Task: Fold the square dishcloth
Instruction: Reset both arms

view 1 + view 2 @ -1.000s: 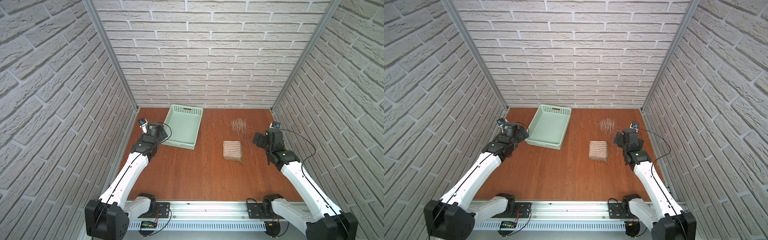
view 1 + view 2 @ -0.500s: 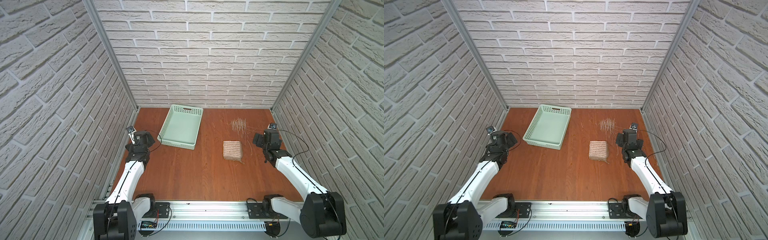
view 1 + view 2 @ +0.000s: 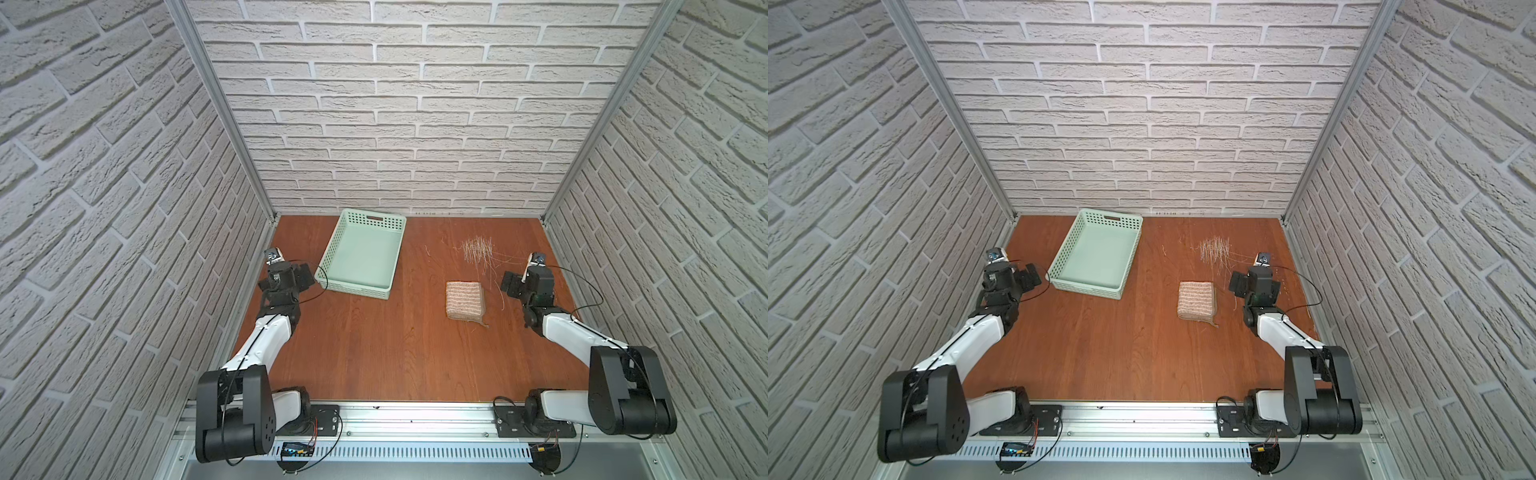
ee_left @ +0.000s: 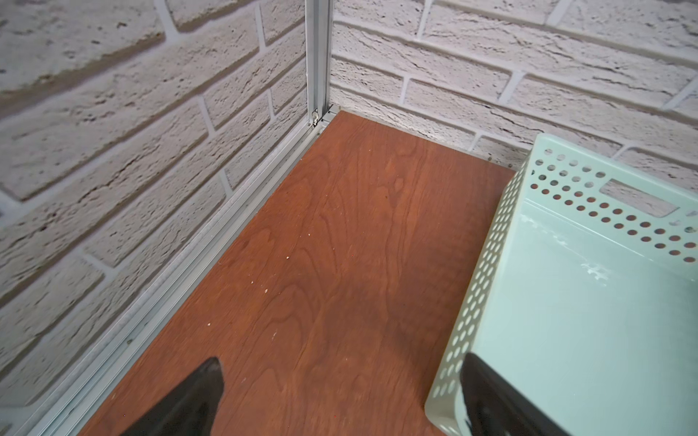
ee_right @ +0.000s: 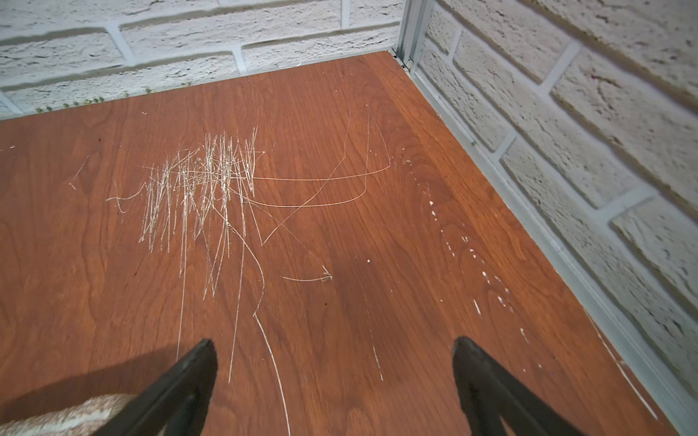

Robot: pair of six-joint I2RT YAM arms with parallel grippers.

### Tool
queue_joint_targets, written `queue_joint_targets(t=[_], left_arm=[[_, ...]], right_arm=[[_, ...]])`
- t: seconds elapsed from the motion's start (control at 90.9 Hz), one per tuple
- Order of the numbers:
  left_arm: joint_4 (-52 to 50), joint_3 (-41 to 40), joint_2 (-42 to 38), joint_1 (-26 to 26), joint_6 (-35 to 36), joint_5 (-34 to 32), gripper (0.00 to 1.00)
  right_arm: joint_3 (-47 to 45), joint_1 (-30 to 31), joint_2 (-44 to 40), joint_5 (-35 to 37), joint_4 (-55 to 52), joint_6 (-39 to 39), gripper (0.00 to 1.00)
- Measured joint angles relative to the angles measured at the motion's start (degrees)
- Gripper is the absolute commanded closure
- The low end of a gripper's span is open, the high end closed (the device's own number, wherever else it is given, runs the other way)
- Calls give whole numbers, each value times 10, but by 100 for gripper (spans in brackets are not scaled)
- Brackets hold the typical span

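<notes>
Folded dishcloth point(image 3: 465, 300) flat on the table point(image 3: 374, 353), with both grippers spread wide and holding nothing.

The mint-green basket point(image 3: 354, 290) stands near the back left, its perforated walls upright and its floor showing bare plastic with a few white scuffs. The left gripper point(image 4: 340, 360) sits just beside the basket's near left corner. The dishcloth lies right of centre as a compact striped rectangle, well apart from the basket, with a small tail poking out at its near right corner. The right gripper point(image 5: 333, 342) hangs over bare wood just beside the cloth. Pale straw strands point(image 3: 478, 251) are scattered behind the cloth. The table is reddish-brown wood with white specks, enclosed on three sides by whitish brick walls point(image 3: 395, 124), with a metal rail point(image 3: 415, 415) along the front edge.
</notes>
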Motion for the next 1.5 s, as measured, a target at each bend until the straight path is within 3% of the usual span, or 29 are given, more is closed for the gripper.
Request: queue_joint_targets(t=[0.572, 1.243, 1.496], left_arm=[[99, -25, 79, 5, 32, 43, 2], [170, -36, 143, 5, 38, 94, 2], [211, -37, 167, -43, 78, 74, 2]], right_arm=[[-53, -15, 79, -112, 166, -31, 1], [-62, -10, 106, -149, 225, -57, 1], [-62, -10, 106, -150, 225, -58, 1]])
